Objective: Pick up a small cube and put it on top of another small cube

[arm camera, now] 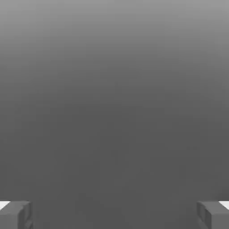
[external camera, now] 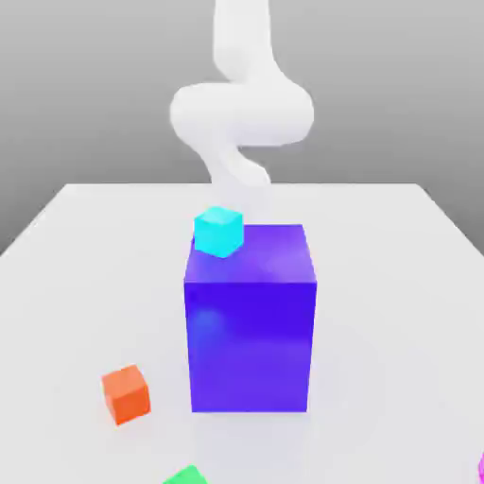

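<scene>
I see the gripper [arm camera: 114, 214] fully spread, holding nothing. I judge the cyan cube [external camera: 218, 232] light and rigid; grasp across two opposite flat faces.

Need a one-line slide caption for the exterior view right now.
White arm behind a tall blue block, cyan cube at its top corner, orange cube on the table.

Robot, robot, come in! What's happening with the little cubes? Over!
Gripper open, holding nothing. Cyan cube by big blue block's top corner; orange cube on table. Cyan cube stacked on block.
</scene>
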`<state>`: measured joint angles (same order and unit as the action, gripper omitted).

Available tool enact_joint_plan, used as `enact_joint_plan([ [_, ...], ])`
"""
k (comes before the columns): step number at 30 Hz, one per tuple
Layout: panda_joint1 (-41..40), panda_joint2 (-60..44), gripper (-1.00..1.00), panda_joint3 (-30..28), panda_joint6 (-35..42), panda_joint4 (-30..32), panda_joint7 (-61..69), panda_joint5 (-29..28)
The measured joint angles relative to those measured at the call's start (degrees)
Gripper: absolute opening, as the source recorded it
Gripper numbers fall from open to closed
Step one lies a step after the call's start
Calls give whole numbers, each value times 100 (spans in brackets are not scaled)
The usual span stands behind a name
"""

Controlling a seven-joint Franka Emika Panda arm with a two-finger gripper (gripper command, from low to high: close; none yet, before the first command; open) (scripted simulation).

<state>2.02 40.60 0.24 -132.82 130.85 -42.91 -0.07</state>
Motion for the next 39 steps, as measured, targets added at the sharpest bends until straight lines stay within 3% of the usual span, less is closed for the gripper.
enact_joint_plan([
  [19,1266,-3982,0,550,-794,-709,2177,-114],
  [32,1951,-6721,0,962,-1317,-1201,3229,-797],
  [36,2119,-7552,0,830,-1841,-1393,3183,-1010],
  [37,2142,-7673,-100,802,-1929,-1422,3167,-1037],
  [39,2142,-7673,-100,802,-1928,-1422,3167,-1036],
])
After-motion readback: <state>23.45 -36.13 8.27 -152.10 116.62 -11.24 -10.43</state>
